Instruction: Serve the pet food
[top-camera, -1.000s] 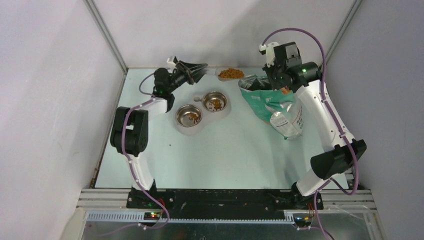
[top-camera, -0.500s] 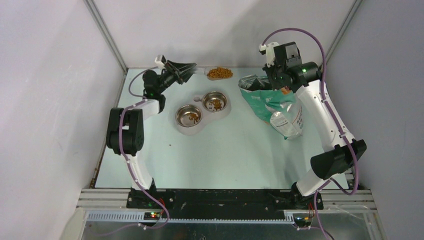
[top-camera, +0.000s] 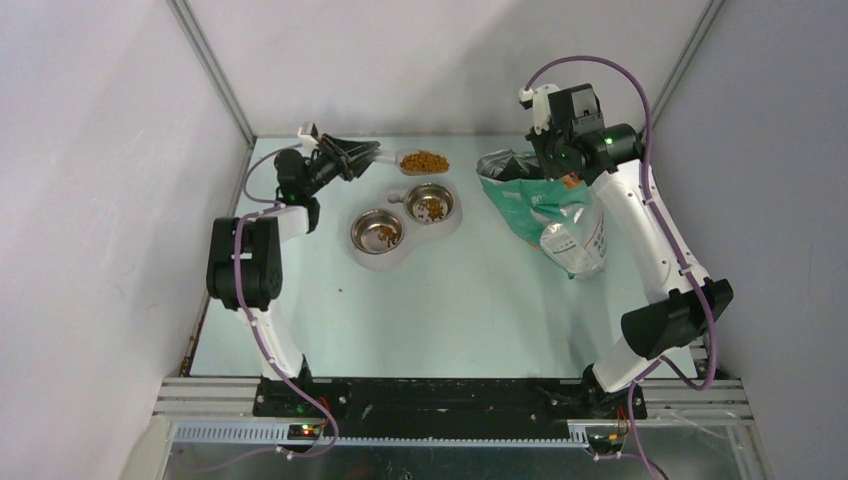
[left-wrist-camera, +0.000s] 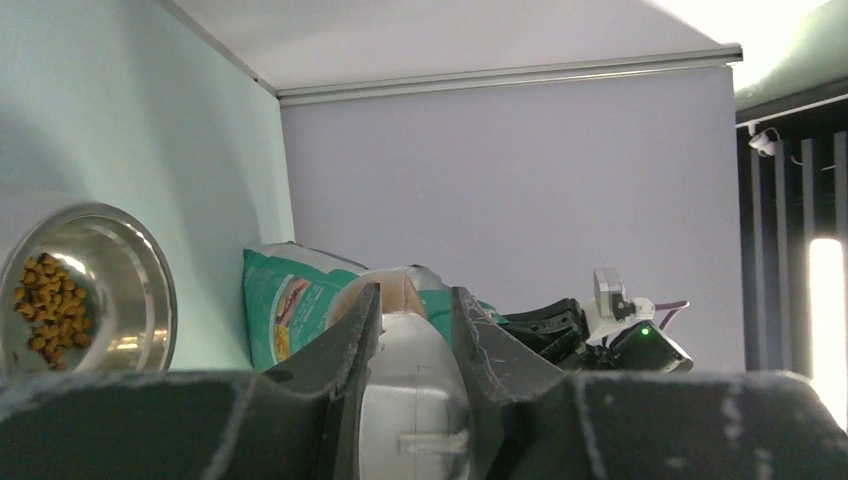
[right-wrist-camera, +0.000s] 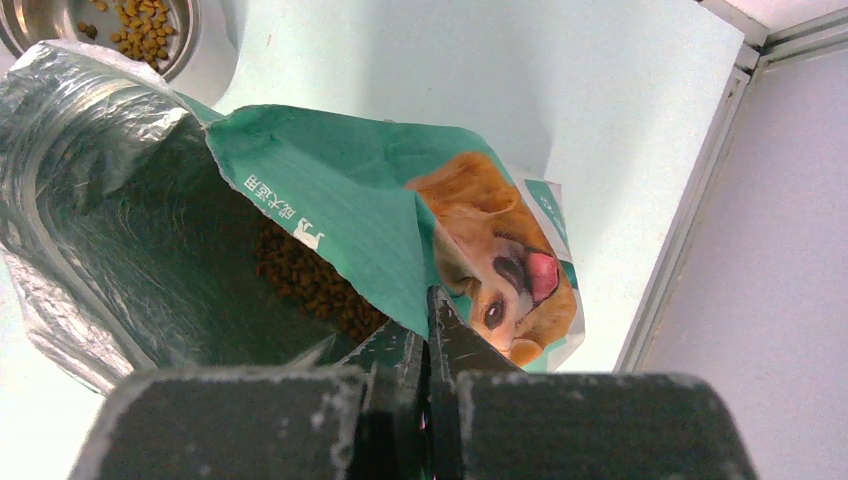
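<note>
A clear plastic scoop (top-camera: 424, 161) heaped with pet food (top-camera: 425, 160) hangs just behind the right steel bowl (top-camera: 429, 203). My left gripper (top-camera: 352, 155) is shut on the scoop's handle (left-wrist-camera: 412, 400), which fills the gap between both fingers (left-wrist-camera: 345, 350). Both the right bowl and the left bowl (top-camera: 378, 231) hold a little kibble. The teal-green bag (top-camera: 550, 210) stands open at the right. My right gripper (right-wrist-camera: 428, 300) is shut on the bag's rim (right-wrist-camera: 400, 250), and more pet food (right-wrist-camera: 310, 280) shows inside it.
The two bowls sit in a white double stand (top-camera: 405, 245) at mid-table. Enclosure walls close in the back and both sides, and the back left corner post (top-camera: 215, 70) is near my left arm. The right arm's purple cable (top-camera: 600, 65) loops above the bag.
My left arm has carried the filled scoop leftward and a little nearer, from beside the bag's mouth to just behind the right bowl. The right gripper and the bag have not moved.
</note>
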